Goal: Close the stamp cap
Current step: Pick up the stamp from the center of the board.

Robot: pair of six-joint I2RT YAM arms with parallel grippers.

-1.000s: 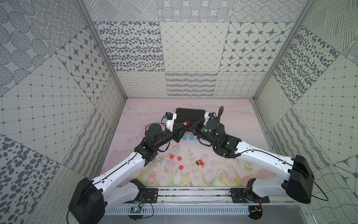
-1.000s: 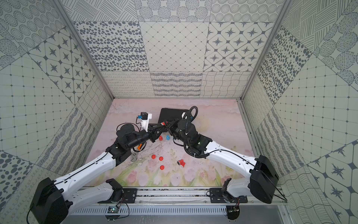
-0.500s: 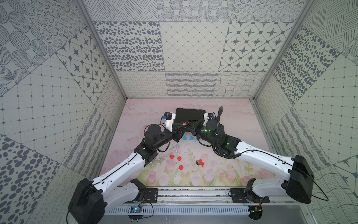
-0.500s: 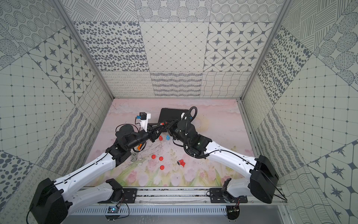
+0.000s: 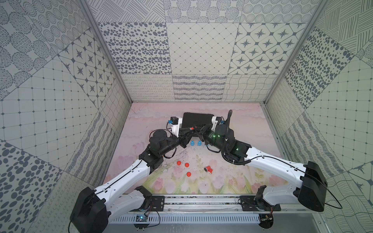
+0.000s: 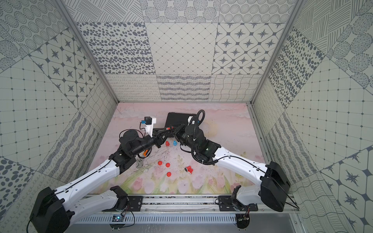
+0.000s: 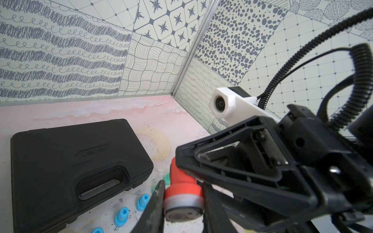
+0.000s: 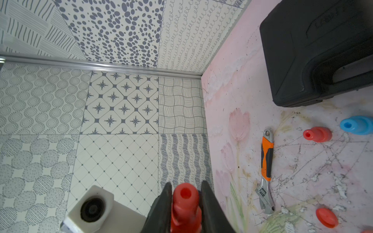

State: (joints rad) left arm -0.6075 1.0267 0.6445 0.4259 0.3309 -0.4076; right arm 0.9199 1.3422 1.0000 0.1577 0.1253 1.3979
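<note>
Stamp [image 7: 182, 181] hung above the surface [image 5: 242, 125] near the black case [image 5: 197, 121], cap [image 7: 181, 204] seemingly seated, left jaws clenched on its capped end, right jaws flanking the handle [image 8: 185, 194], grip unclear; we judged only set-down remained.

Robot lab test cell: patterned-panel walls [image 5: 201, 50] w/ alu corner posts [image 5: 106, 52] box in a floral printed mat [image 5: 242, 125]; 2 arm bases [image 5: 145, 194] bolted to rail [image 5: 201, 201] at 6 o'clock.

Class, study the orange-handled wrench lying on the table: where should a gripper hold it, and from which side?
Probably grip the orange handle of the wrench near its middle, coming straight down from above; it lies flat, so only its narrow edges offer a hold.
</note>
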